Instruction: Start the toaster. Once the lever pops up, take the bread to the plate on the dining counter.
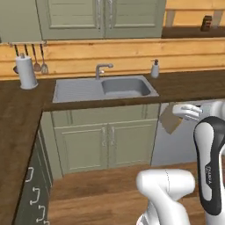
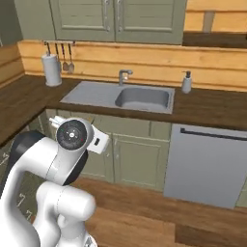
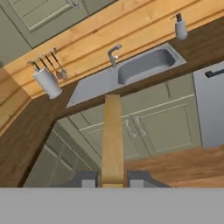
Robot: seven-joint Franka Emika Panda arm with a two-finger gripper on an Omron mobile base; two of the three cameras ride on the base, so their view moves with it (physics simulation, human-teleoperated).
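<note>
- My gripper (image 3: 112, 180) is clamped narrow on the bread (image 3: 112, 135); in the hand view the tan slice stands edge-on between my two finger tips and runs up and away from them.
- From the left base view my gripper (image 1: 186, 112) hangs in the air in front of the lower cabinets, and the bread (image 1: 170, 121) shows as a tan square tilted beside it, clear of every surface.
- Judging by that, the toasting part looks done: the slice is out and in my grip. What is left is the carry to the plate on the dining counter and the set-down; neither is before me now.
- Beyond the bread lie the sink (image 3: 146, 65) and its faucet (image 3: 113, 53) in the dark wood worktop (image 3: 30, 127), well apart from me.
- The hand view gives the grip itself; the left base view gives the slice's flat face and height.
- The right base view adds the dishwasher front (image 2: 207, 161) and soap dispenser (image 2: 186, 82); my own hand hides the bread there.
</note>
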